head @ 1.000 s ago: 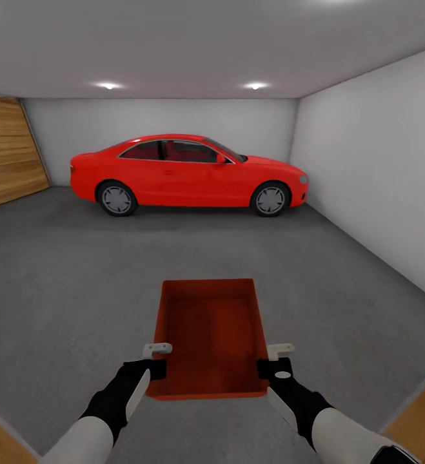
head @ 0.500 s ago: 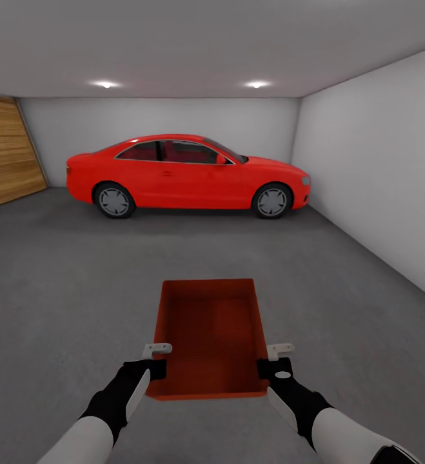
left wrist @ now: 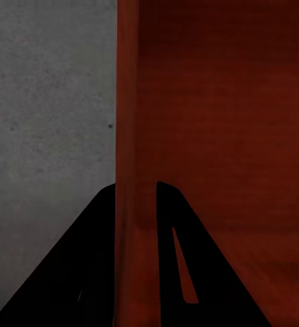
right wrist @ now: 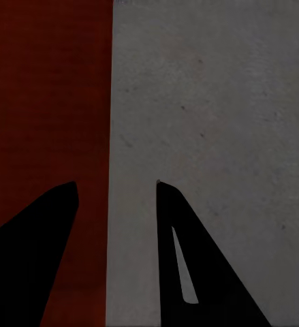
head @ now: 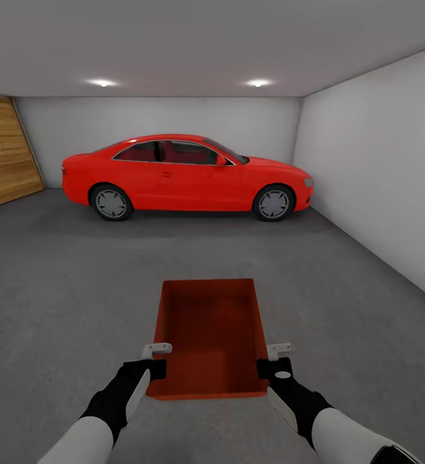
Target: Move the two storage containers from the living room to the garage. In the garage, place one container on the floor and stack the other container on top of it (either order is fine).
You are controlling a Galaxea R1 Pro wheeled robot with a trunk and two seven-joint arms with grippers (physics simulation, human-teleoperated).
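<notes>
Storage container: held over the concrete floor (red car beyond).
Left gripper: clamped on one side wall.
Right gripper: clamped on the other.

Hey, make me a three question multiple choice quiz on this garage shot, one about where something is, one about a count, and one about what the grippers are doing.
1. Where is the red car?
A. Along the far wall
B. Beside the wooden door, facing the robot
C. Behind the robot

2. How many storage containers are in view?
A. None
B. One
C. Two

3. What is the state of the container?
A. Lying on the floor, untouched
B. Held by both grippers at its side walls
C. Held by the right gripper alone

Answers:
1 A: the car stands side-on before the back wall.
2 B: a single red-orange bin shows.
3 B: the left gripper and the right gripper each straddle a side wall above the concrete floor.
</notes>
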